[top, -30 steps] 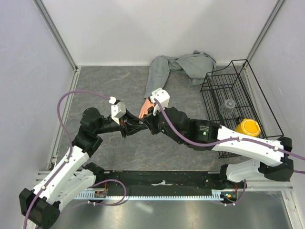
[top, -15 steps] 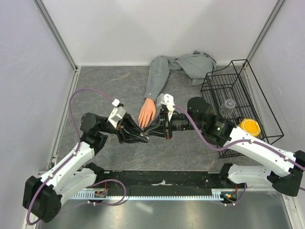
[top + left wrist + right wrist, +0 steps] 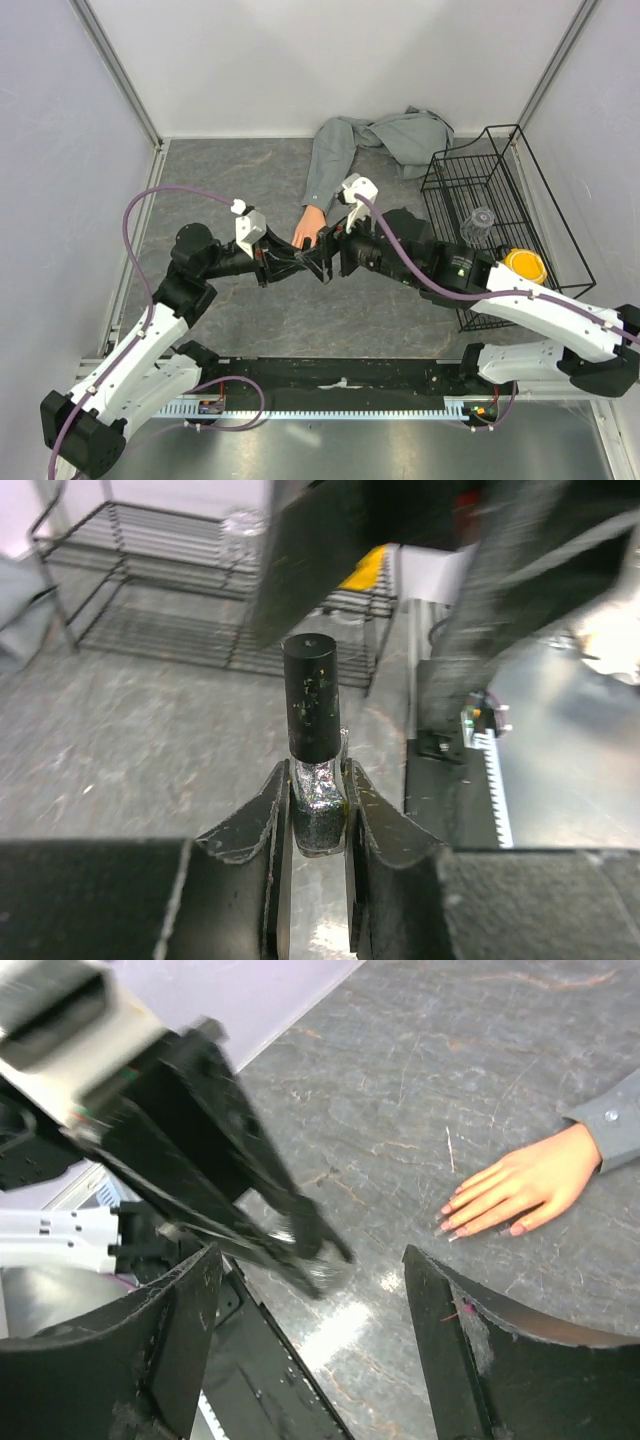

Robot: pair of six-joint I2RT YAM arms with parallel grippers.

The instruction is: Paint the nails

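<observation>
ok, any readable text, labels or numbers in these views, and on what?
None legible in any view.
Small mark on the right arm: too small to read.
Small dark bottle in the left gripper: no readable label showing.

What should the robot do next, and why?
Probably close the right gripper on the black cap to twist it off: the left gripper clamps the small bottle, its cap on, and the right gripper's jaws stand open close by. The nails of the mannequin hand lie beyond.
</observation>
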